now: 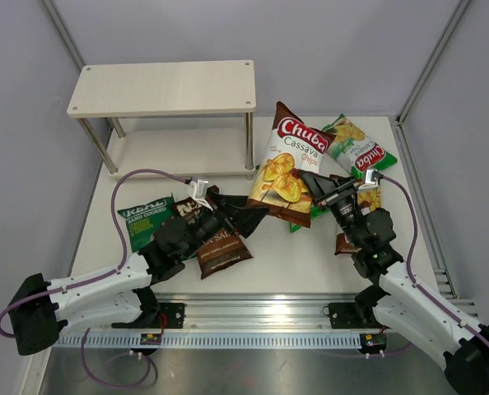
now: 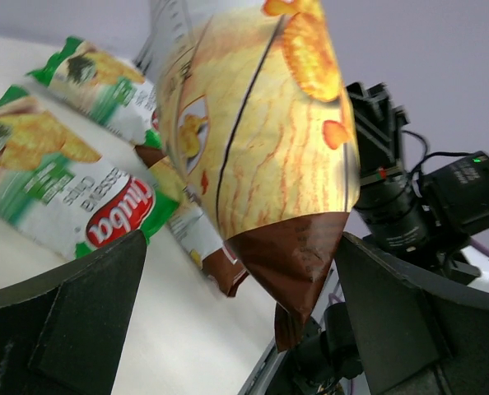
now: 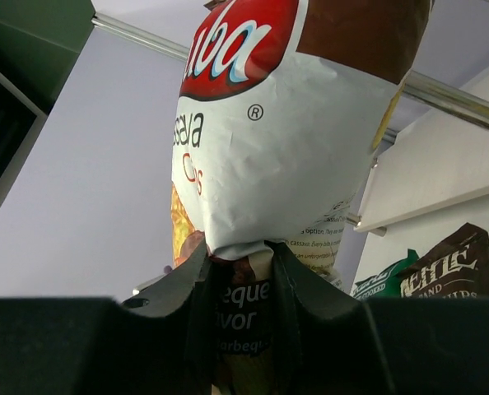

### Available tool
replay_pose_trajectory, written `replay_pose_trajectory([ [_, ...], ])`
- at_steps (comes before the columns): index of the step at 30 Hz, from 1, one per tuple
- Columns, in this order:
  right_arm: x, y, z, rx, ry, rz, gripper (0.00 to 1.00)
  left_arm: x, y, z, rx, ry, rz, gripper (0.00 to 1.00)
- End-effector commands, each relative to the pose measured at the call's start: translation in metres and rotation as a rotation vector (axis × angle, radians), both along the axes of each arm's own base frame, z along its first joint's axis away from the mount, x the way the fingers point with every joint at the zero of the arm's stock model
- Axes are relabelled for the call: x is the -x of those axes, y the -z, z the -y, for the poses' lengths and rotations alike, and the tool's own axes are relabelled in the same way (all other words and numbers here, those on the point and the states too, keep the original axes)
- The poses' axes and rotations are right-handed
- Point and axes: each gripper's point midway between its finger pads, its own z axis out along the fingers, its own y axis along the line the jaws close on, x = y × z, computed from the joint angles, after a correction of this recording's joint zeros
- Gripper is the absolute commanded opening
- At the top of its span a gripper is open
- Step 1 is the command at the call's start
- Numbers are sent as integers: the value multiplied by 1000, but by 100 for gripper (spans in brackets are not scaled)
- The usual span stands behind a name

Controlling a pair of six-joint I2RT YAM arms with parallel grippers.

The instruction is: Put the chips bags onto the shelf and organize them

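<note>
Bag [image 1: 287,160] (brown): "Chuba Cassava Chips"

Six chips bags [image 1: 286,160] — one shelf [image 1: 162,86]

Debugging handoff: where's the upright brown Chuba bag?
Top view, centre: brown Chuba bag stands right of the shelf, its right side pinched by the right gripper, left gripper open beside it.

Brown Chuba bag [image 1: 284,160] upright in right end effector [image 1: 312,184], shelf [image 1: 162,86] beyond.
</note>
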Motion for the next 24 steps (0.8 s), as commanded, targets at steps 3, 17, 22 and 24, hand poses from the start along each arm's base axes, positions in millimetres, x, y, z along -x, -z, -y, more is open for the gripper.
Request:
replay_pose_trajectory([
  [3,20,-41,-9,-115,-111,106,15,23,-52,4,168,101,205,99],
  [17,34,-48,-26,-112,-165,162,20,3,-57,7,190,26,145,38],
  [22,36,-39,-17,-50,-107,170,39,10,-64,3,168,42,193,12],
  [24,35,-38,-8,7,-49,183,56,18,-68,3,161,76,223,9],
])
